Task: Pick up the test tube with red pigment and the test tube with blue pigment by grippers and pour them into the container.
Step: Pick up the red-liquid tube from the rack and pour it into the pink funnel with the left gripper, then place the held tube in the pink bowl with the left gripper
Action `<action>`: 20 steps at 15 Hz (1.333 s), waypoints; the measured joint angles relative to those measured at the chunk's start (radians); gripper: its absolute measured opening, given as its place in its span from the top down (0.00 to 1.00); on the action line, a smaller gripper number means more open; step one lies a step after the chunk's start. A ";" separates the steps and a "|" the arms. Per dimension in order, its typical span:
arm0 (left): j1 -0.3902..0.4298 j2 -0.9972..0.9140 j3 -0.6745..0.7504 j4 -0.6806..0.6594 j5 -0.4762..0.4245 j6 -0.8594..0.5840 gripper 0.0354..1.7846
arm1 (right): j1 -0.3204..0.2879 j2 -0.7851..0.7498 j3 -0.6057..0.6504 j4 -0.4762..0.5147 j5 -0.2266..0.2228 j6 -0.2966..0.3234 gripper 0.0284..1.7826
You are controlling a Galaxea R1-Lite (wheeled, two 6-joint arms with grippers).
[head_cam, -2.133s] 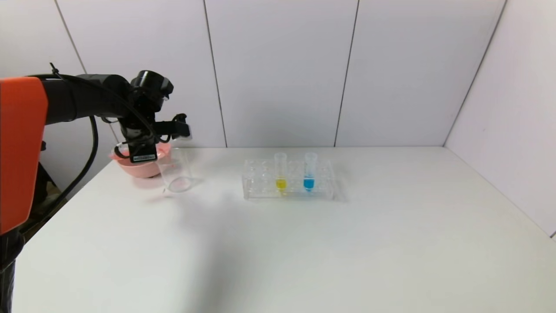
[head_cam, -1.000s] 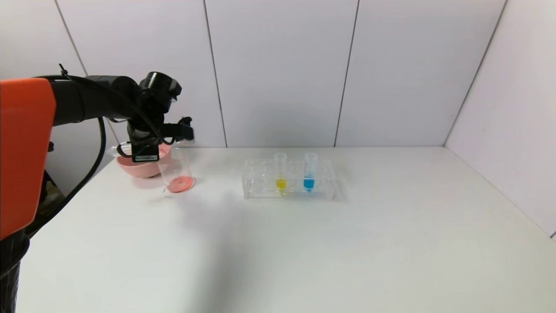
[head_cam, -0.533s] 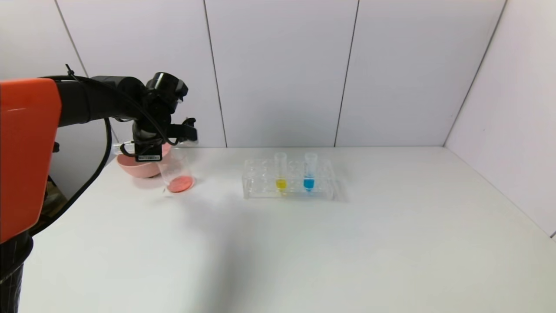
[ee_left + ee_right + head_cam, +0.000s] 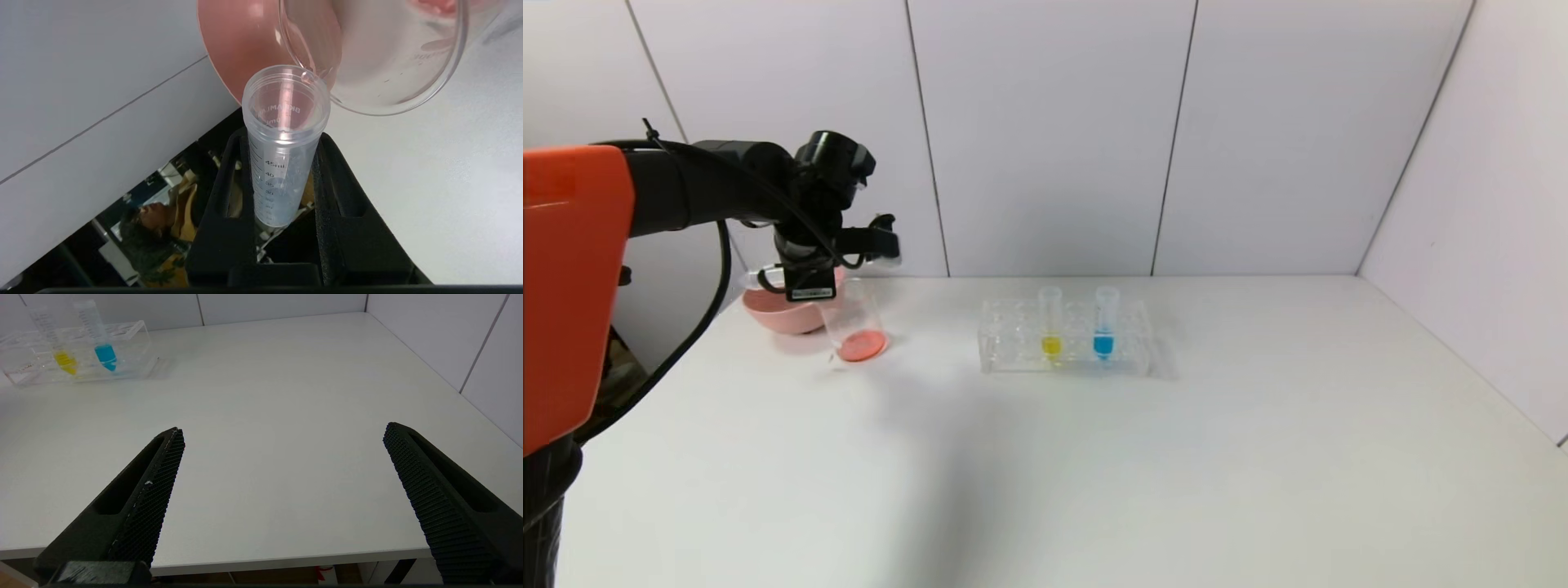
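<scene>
My left gripper (image 4: pixel 800 276) is shut on the red pigment tube (image 4: pixel 282 163), which now holds only a thin red streak. The tube is tipped, with its mouth at the rim of the clear beaker (image 4: pixel 388 61). In the head view the beaker (image 4: pixel 852 314) stands beside the pink bowl and has red liquid in its bottom. The blue pigment tube (image 4: pixel 1104 322) stands upright in the clear rack (image 4: pixel 1066 363); it also shows in the right wrist view (image 4: pixel 100 339). My right gripper (image 4: pixel 284 430) is open and empty above the table's near edge, far from the rack.
A pink bowl (image 4: pixel 783 312) sits at the table's back left, just behind the beaker; it also shows in the left wrist view (image 4: pixel 241 45). A tube of yellow liquid (image 4: pixel 1050 325) stands in the rack left of the blue one. White walls close the back and right sides.
Red liquid has appeared in the beaker's bottom. My left gripper has shifted a little right and up, still holding the tipped tube. The rack and its tubes have not moved.
</scene>
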 joint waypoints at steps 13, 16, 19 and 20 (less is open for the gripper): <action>0.211 -0.198 0.274 -0.434 -0.718 -0.786 0.78 | 0.000 0.000 0.000 0.000 0.000 0.000 0.00; 0.220 -0.276 0.529 -0.746 -0.649 -0.950 0.78 | 0.000 0.000 0.000 0.000 0.000 0.000 0.00; 0.222 -0.330 0.799 -1.136 -0.548 -1.078 0.78 | 0.000 0.000 0.000 0.000 0.000 0.000 0.00; 0.226 -0.343 0.877 -1.251 -0.501 -1.105 0.78 | 0.000 0.000 0.000 0.000 0.000 0.000 0.00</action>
